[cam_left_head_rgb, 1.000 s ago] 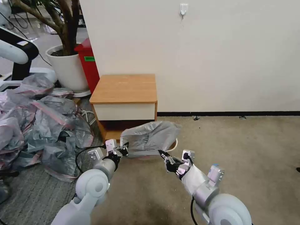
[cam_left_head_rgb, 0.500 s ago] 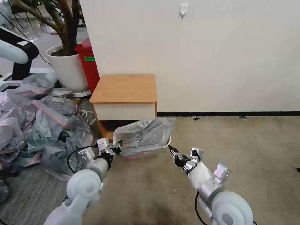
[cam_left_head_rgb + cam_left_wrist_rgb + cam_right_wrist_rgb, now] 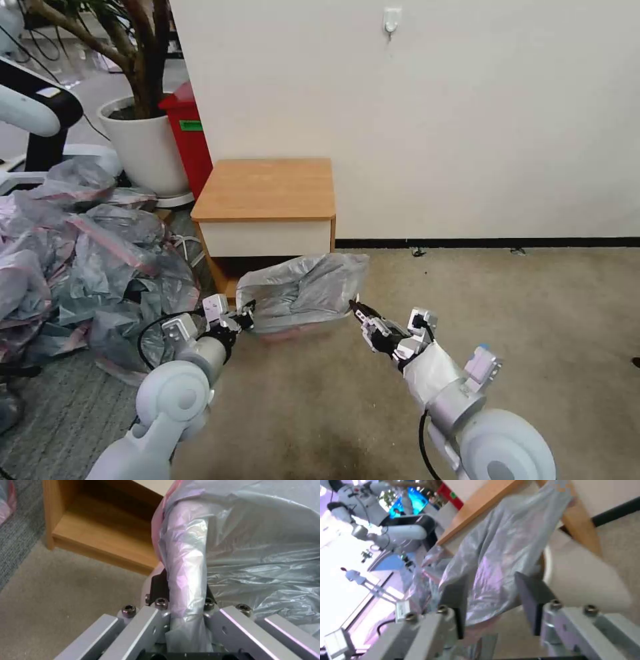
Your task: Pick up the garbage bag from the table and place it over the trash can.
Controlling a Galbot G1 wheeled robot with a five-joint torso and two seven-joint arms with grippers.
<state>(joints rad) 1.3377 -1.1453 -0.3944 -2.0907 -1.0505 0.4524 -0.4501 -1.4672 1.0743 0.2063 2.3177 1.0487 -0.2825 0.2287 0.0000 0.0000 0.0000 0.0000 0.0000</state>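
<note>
Farther left now, the garbage bag covers the trash can at frame centre; left gripper pinches its rim, right gripper is partly open beside it.

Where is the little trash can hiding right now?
In the head view, the trash can sits on the carpet just in front of the table, mostly under the garbage bag, between the left gripper and right gripper.

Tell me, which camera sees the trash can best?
The right wrist view: the trash can shows its cream wall and rim beside the garbage bag. In the head view the bag covers nearly all of it. In the left wrist view I can't make it out behind the bag.
</note>
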